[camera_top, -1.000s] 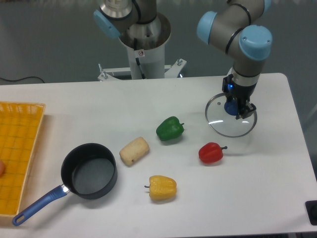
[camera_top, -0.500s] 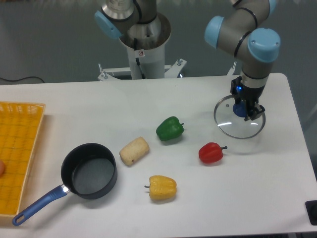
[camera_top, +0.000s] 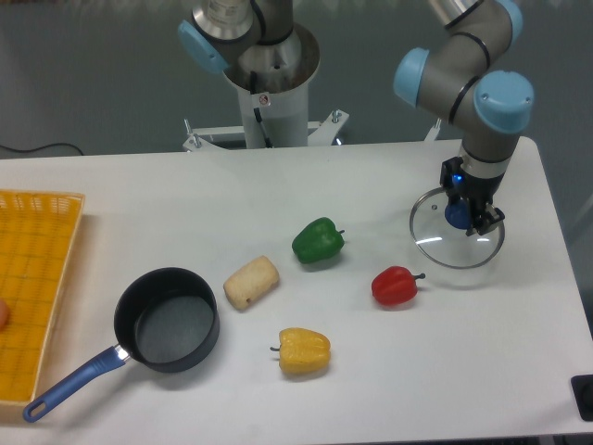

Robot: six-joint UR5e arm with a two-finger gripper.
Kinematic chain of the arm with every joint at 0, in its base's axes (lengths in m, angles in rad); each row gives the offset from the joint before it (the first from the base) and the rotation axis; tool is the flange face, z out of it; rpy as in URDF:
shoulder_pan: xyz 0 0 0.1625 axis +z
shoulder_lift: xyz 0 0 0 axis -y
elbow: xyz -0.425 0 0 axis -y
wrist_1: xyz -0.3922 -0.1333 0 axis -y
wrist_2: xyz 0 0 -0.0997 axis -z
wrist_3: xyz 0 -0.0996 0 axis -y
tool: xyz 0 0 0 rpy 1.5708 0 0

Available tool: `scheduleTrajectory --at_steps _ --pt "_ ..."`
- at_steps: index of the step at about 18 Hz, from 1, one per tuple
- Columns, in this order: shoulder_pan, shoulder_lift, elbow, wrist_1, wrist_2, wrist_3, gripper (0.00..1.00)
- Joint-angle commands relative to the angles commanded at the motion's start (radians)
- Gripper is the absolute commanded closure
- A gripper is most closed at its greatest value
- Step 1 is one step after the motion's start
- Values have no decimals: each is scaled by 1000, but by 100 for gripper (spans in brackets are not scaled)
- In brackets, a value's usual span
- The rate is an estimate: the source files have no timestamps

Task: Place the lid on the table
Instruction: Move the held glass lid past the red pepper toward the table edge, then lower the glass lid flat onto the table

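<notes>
The lid (camera_top: 445,248), a clear glass disc with a thin metal rim and a blue knob, is at the right side of the white table (camera_top: 278,185). My gripper (camera_top: 466,215) points down over its centre and is shut on the blue knob. The lid looks level and is close to the table surface; whether it touches I cannot tell. The dark saucepan (camera_top: 167,320) with a blue handle stands uncovered at the front left, far from the gripper.
A red pepper (camera_top: 396,286) lies just left of the lid, a green pepper (camera_top: 318,240) further left, a yellow pepper (camera_top: 304,351) in front, a pale potato-like piece (camera_top: 251,281) mid-table. A yellow mesh tray (camera_top: 32,297) fills the left edge. The table's right edge is near the lid.
The gripper has carried the lid to the right and slightly nearer the front, about 25 pixels over the second. Nothing else has moved.
</notes>
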Motion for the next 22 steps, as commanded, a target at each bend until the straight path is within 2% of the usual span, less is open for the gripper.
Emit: scheduleTrajectory --at_steps 3,8,14,22 --pt "2 -11 3 6 0 0 37" --pt "6 -51 6 49 31 2 37" --pt "9 -80 21 51 31 -3 37" --pt "9 -91 23 54 20 -11 37"
